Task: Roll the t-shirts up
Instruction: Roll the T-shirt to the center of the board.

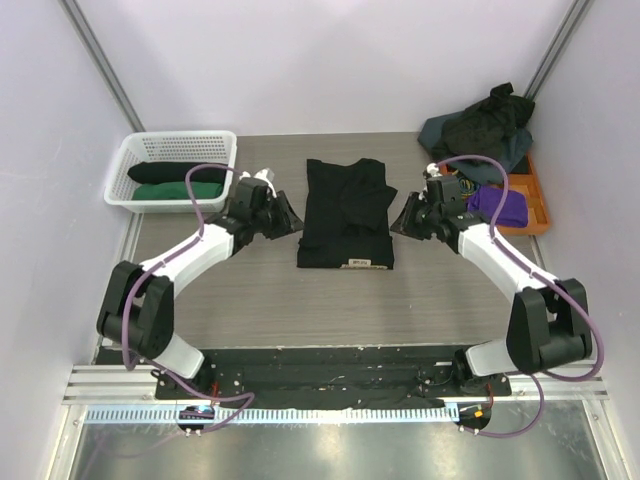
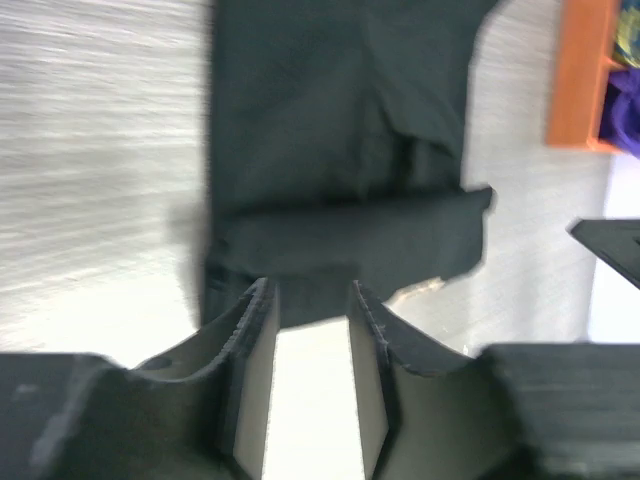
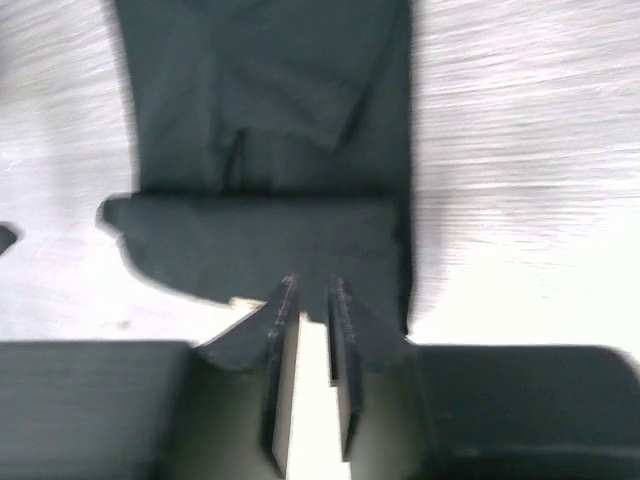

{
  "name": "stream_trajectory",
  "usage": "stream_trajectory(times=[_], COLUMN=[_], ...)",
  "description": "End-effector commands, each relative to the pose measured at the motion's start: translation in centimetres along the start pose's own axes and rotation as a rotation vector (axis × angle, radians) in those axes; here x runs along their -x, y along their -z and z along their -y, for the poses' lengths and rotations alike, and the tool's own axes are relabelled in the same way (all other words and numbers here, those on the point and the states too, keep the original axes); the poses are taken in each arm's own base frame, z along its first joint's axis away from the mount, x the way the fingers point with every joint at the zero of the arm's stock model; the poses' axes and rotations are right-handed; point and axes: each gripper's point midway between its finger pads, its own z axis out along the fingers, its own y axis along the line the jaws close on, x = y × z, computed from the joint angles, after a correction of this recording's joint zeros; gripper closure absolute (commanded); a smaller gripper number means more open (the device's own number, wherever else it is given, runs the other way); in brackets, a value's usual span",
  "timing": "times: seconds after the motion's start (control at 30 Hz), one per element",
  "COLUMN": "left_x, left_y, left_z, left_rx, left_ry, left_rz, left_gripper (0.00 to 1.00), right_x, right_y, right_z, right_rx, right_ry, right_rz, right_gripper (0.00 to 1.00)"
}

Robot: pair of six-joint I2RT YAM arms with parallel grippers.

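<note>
The folded black t-shirt (image 1: 345, 215) lies mid-frame on the table (image 1: 300, 300), its long axis running top to bottom. The left end effector (image 1: 288, 218) and right end effector (image 1: 403, 220) flank its side edges, equally near, both released and empty

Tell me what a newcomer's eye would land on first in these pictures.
A black shirt lies in the middle, folded into a long strip. The left gripper and right gripper sit at its two sides, jaws slightly parted and empty. At the far left a white basket holds a black roll and a green roll. At the far right a heap of dark shirts sits by an orange tray.
</note>
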Motion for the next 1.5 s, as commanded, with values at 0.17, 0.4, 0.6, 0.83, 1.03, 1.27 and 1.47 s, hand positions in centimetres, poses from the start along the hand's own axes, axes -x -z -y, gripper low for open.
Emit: stream_trajectory(times=[0.17, 0.4, 0.6, 0.83, 1.03, 1.27, 1.47], left_x=[-4.7, -5.8, -5.8, -4.8, -5.0, -5.2, -4.6], left_y=[0.3, -2.5, -5.6, -8.1, -9.7, -10.1, -9.2], left_z=[6.4, 8.1, 6.9, 3.7, 0.5, -1.7, -2.3], left_rx=[-0.283, -0.348, -0.294, -0.229, -0.166, -0.118, -0.102], left_ry=[-0.052, -0.022, -0.022, 0.033, 0.065, 0.061, 0.063], left_rz=[-0.027, -0.083, -0.112, -0.121, -0.131, -0.115, -0.097], left_gripper=[0.76, 0.78, 0.80, 1.00, 1.00, 1.00, 1.00], right_x=[-3.7, -5.1, -5.8, -6.3, -6.5, -5.6, -4.8], right_y=[0.3, -1.9, -5.1, -8.7, -10.9, -10.2, -8.3], right_z=[-7.2, -8.0, -7.3, -5.9, -4.6, -2.6, -0.2], right_rx=[0.515, 0.569, 0.556, 0.511, 0.478, 0.432, 0.360], right_ry=[-0.036, -0.074, -0.103, -0.143, -0.181, -0.183, -0.186], right_rz=[-0.087, -0.143, -0.188, -0.234, -0.255, -0.230, -0.209], right_gripper=[0.99, 0.99, 0.99, 0.99, 0.99, 0.99, 0.99])
